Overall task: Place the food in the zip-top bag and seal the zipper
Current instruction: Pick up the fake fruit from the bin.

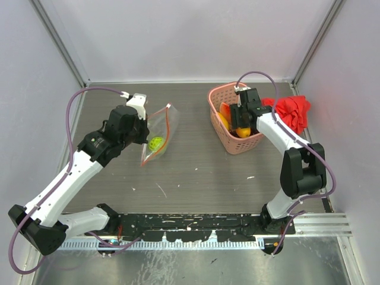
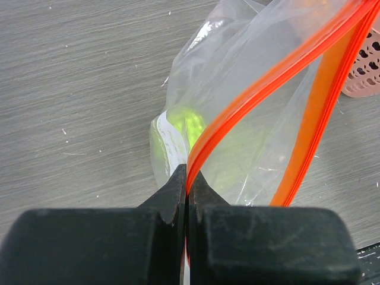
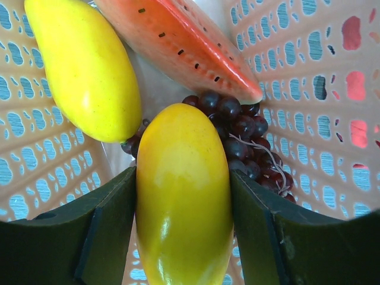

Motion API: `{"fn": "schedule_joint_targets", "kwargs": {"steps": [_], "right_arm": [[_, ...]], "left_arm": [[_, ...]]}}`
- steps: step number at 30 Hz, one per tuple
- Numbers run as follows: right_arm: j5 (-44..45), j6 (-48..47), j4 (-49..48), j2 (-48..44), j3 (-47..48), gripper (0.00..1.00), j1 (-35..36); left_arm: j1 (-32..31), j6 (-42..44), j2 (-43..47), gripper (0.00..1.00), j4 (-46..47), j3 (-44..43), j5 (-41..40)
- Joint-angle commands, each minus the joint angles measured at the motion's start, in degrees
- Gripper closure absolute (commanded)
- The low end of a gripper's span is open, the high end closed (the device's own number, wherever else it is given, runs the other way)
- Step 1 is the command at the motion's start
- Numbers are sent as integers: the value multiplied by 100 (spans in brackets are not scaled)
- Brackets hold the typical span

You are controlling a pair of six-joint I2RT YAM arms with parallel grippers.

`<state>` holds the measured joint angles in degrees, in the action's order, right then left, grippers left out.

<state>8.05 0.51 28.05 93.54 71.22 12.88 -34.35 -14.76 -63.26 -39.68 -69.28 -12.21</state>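
Observation:
The clear zip-top bag (image 1: pixel 157 135) hangs from my left gripper (image 1: pixel 144 132), which is shut on its orange-red zipper (image 2: pixel 279 68). The bumpy lime-green ball (image 2: pixel 189 127) lies inside the bag (image 2: pixel 249 119); it also shows from above (image 1: pixel 156 143). My right gripper (image 3: pixel 183 202) is down inside the pink basket (image 1: pixel 221 95), shut on a yellow-orange fruit (image 3: pixel 181 196). Under it lie a second yellow fruit (image 3: pixel 83 65), an orange-red watermelon slice (image 3: pixel 178 41) and the dark purple grape bunch (image 3: pixel 243 136).
A red cloth (image 1: pixel 292 111) lies right of the basket by the right wall. The basket's lattice walls (image 3: pixel 309 77) close round my right gripper. A corner of the basket (image 2: pixel 365 65) shows past the bag in the left wrist view.

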Motion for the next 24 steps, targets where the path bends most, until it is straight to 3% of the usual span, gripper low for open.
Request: {"fn": "schedule_joint_targets", "kwargs": {"steps": [1,6,9,13,24], "right_arm": [[340,-101,422,215,226,36,61],[486,-152,589,451,419,35,152],[595,-111,609,480,465,51,177],[292,-17,500,215,524,65,176],[127,364,50,-952,444,72,280]], "left_arm": [[50,-62,26,100,188,-105,59],[57,-72,24,100,187,-107,95],[61,-70,33,100,189,-102,96],[60,-84,33,100,189,-105,111],[60,-314,-257,100,-117,-489,537]]}}
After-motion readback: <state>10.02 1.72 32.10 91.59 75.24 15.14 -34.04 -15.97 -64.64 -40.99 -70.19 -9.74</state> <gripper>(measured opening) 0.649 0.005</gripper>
